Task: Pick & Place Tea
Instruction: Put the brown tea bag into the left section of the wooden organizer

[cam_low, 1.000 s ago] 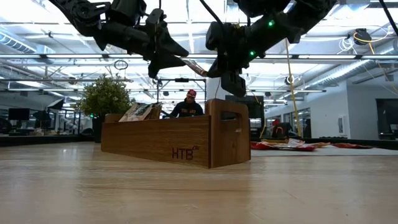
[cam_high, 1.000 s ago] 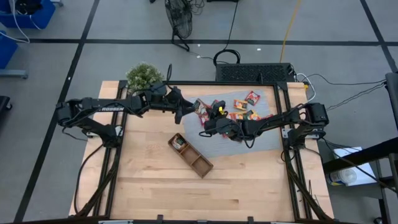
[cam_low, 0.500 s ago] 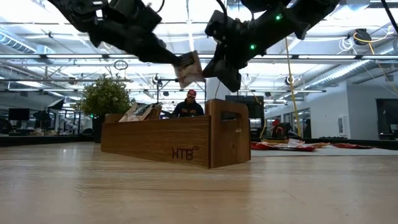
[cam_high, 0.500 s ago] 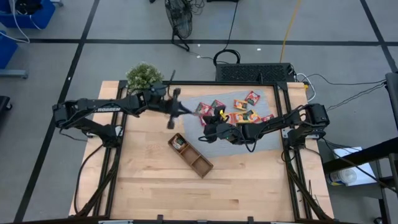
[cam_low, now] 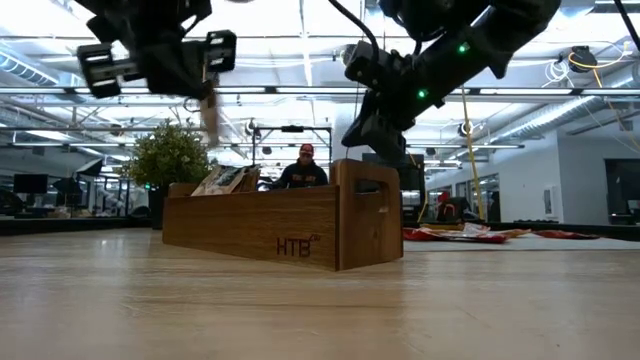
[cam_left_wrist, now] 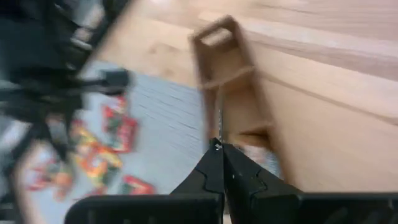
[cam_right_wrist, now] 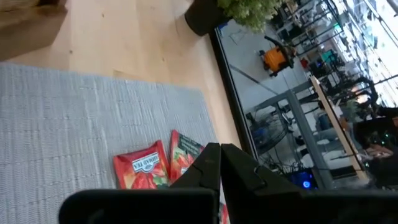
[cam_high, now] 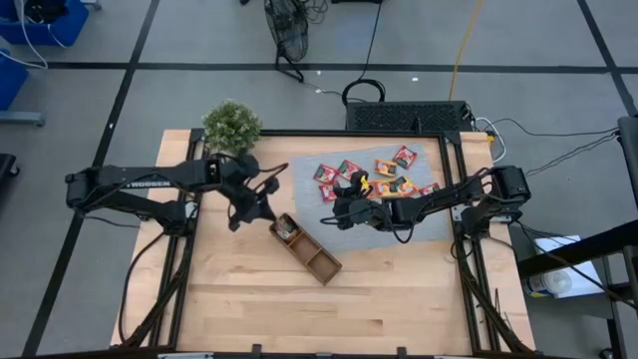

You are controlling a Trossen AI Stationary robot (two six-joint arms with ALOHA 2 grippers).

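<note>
Left of frame, high view: potted plant [cam_high: 231, 124] at upper left of the surface [cam_high: 239, 289], not involved. Left gripper [cam_high: 261, 199] sits just left of the wooden tray [cam_high: 306, 250], above its upper-left end. Fingers [cam_left_wrist: 239, 171] pinched on one tea sachet [cam_low: 209, 118], seen edge-on in the left wrist view and hanging below the gripper in the low view, clear of the tray.

Centre: tray's upper-left compartment already holds a couple of sachets [cam_low: 224, 180]; the other two compartments look bare.

Right: right gripper [cam_high: 344, 204] hovers over the left edge of the grey mat [cam_high: 349, 234], fingers clenched, nothing visibly held. Most of the loose sachets [cam_high: 384, 176] are on the mat.

Judgement: early stage; one sachet in transit, most unplaced.
</note>
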